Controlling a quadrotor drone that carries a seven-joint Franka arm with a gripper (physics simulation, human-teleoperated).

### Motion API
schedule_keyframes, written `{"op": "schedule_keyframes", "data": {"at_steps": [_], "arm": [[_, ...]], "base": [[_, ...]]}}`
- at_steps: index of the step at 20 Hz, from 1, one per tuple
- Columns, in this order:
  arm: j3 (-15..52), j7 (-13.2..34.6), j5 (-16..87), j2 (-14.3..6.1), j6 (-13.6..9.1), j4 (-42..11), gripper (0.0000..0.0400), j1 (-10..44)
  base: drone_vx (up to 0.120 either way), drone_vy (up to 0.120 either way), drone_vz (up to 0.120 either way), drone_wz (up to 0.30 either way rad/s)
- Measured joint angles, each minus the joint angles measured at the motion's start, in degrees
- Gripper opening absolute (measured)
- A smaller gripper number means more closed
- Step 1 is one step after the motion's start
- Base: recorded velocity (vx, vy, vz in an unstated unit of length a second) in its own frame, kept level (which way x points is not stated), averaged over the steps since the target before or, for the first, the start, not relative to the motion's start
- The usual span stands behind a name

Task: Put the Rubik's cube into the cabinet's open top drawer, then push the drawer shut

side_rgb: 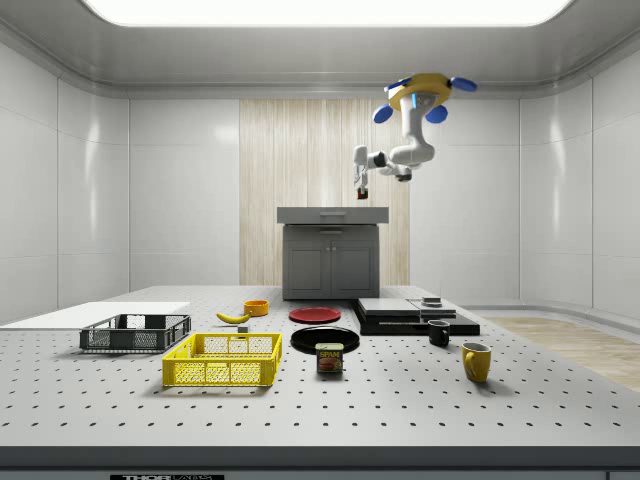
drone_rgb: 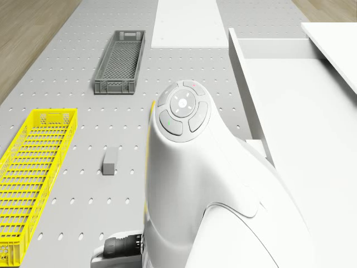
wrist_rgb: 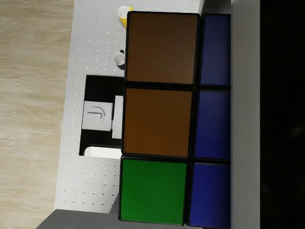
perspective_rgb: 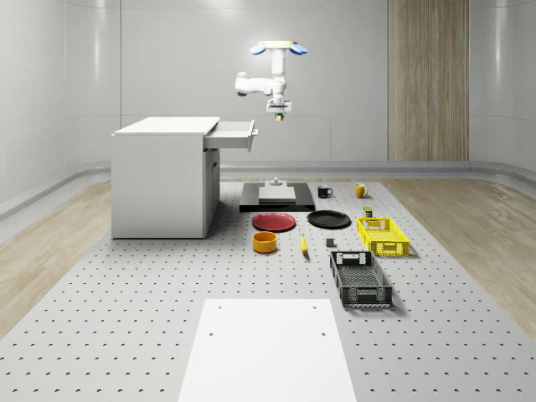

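Observation:
The drone (perspective_rgb: 279,48) hovers high over the table, just off the front of the cabinet's open top drawer (perspective_rgb: 233,132). Its white arm (drone_rgb: 212,184) hangs down. The gripper (perspective_rgb: 277,110) is shut on the Rubik's cube (perspective_rgb: 277,117), a little above the drawer's level and to the whole-scene view's right of the drawer front. In the side view the gripper (side_rgb: 363,186) holds the cube (side_rgb: 363,194) just above the drawer (side_rgb: 332,214). In the wrist view the cube (wrist_rgb: 159,119) shows orange, green and blue squares, with a dark finger (wrist_rgb: 281,119) against it.
The white cabinet (perspective_rgb: 163,180) stands at the table's left. Below the drone lie a black platform (perspective_rgb: 276,201), two mugs (perspective_rgb: 325,191), a red plate (perspective_rgb: 274,221), a black plate (perspective_rgb: 328,219), an orange bowl (perspective_rgb: 265,242), a yellow crate (perspective_rgb: 382,236) and a grey crate (perspective_rgb: 360,279).

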State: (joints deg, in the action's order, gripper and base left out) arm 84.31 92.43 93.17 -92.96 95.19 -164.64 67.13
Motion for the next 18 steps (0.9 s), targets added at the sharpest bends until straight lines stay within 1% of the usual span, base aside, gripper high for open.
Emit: {"op": "schedule_keyframes", "data": {"at_steps": [16,18], "arm": [[0.0,0.0,-0.1,-0.1,0.1,0.0,0.0292,0.0],[0.0,0.0,-0.1,-0.2,0.2,0.0,0.0292,0.0]], "base": [[0.000,-0.120,0.000,0.000],[0.000,-0.120,0.100,0.000]]}}
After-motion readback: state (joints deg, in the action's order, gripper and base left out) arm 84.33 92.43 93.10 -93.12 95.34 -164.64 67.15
